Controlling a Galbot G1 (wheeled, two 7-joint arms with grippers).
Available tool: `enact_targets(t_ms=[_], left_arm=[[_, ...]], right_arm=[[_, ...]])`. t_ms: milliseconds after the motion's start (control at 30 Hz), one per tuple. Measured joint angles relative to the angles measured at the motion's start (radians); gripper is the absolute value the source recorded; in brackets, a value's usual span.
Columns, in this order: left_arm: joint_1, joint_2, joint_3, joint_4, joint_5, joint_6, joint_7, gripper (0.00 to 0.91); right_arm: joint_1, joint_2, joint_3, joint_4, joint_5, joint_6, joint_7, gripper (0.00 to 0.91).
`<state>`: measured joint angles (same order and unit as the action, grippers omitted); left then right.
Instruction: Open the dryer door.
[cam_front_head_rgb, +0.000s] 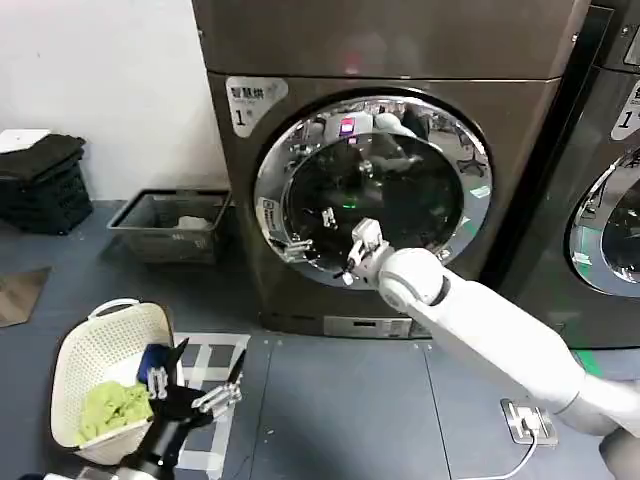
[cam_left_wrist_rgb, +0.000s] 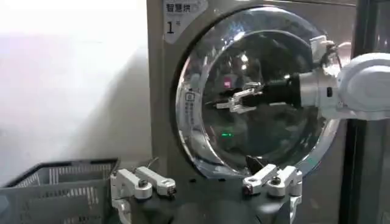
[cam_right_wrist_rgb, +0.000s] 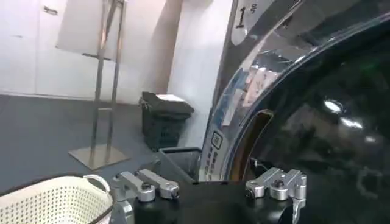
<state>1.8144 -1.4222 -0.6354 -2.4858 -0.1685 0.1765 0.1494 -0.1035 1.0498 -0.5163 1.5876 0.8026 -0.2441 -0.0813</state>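
Note:
The dryer door (cam_front_head_rgb: 400, 200) is a round porthole with a wide chrome rim and dark glass, on the bronze-brown machine marked "1" (cam_front_head_rgb: 240, 115). It lies flat against the machine's front. My right arm reaches up from the lower right, and my right gripper (cam_front_head_rgb: 312, 232) is open at the door's left side, close to the rim. In the right wrist view its open gripper (cam_right_wrist_rgb: 211, 192) faces the door (cam_right_wrist_rgb: 317, 134) at that left rim. The left wrist view shows the door (cam_left_wrist_rgb: 244, 140) and my right gripper (cam_left_wrist_rgb: 241, 100) before the glass. My left gripper (cam_front_head_rgb: 195, 395) (cam_left_wrist_rgb: 208, 190) is held level and open, well above the floor.
A white laundry basket (cam_front_head_rgb: 70, 345) with green cloth stands at the lower left. A grey wire basket (cam_front_head_rgb: 130, 225) sits left of the machine, a black crate (cam_front_head_rgb: 40, 180) by the wall. A darker neighbouring machine (cam_front_head_rgb: 610, 200) stands at the right. A plug and cable (cam_front_head_rgb: 525, 420) lie on the floor.

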Motion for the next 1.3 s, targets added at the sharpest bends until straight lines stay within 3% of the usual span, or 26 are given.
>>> enact_targets(t_ms=[1300], left_arm=[[-0.004, -0.002, -0.001, 0.001, -0.007, 0.000, 0.001, 0.907]], right_arm=[[0.053, 0.123, -0.047, -0.172, -0.023, 0.016, -0.035, 0.907]])
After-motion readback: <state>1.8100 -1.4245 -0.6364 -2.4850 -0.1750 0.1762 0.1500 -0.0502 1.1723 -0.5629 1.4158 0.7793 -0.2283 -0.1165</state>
